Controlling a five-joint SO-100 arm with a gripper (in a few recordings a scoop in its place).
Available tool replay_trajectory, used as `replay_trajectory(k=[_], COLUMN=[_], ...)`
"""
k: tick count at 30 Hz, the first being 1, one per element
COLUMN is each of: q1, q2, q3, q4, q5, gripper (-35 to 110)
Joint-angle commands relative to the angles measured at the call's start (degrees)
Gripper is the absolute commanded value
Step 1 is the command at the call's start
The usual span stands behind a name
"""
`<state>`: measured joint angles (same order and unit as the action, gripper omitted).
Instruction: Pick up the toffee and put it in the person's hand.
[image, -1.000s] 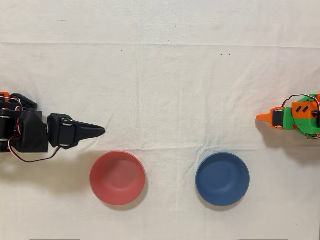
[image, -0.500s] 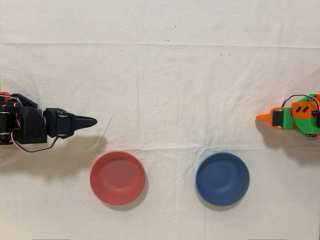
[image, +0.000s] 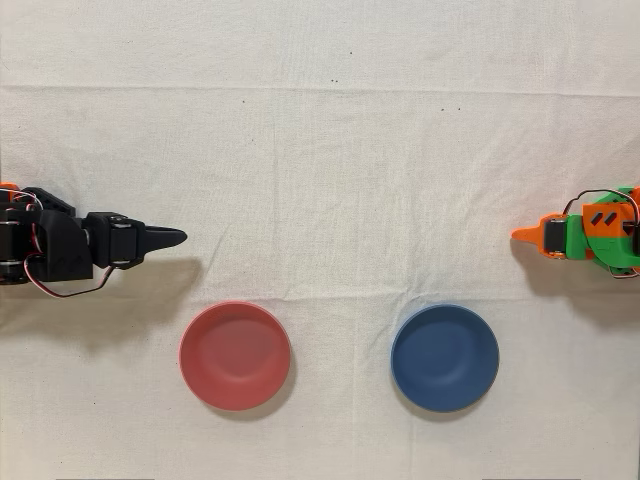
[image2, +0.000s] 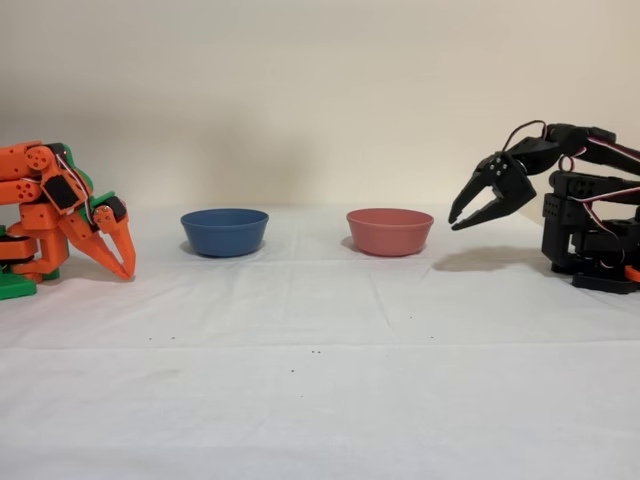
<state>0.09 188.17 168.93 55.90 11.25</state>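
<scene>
From the side camera I see my black gripper (image2: 458, 221) hanging above the white cloth (image2: 320, 350) at the right, jaws shut with nothing between them, tips angled down-left. The red bowl (image2: 389, 231) sits just left of it, the blue bowl (image2: 224, 231) farther left, and the idle orange arm (image2: 60, 215) at the left edge.

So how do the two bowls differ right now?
The red bowl is salmon red; the blue bowl is dark blue. In the overhead view the red bowl lies nearer the black gripper, whose jaws are shut above the cloth, and the blue bowl lies nearer the idle orange arm. Both are round, upright, similar in size.
</scene>
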Motion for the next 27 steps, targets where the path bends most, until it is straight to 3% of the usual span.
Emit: replay_trajectory(k=[1,27], q1=[-0.4,-0.4], q2=[3.4,4.8], q3=[0.8,9.1], q4=[2.7,3.0], q5=[0.4,-1.6], gripper=[0,0])
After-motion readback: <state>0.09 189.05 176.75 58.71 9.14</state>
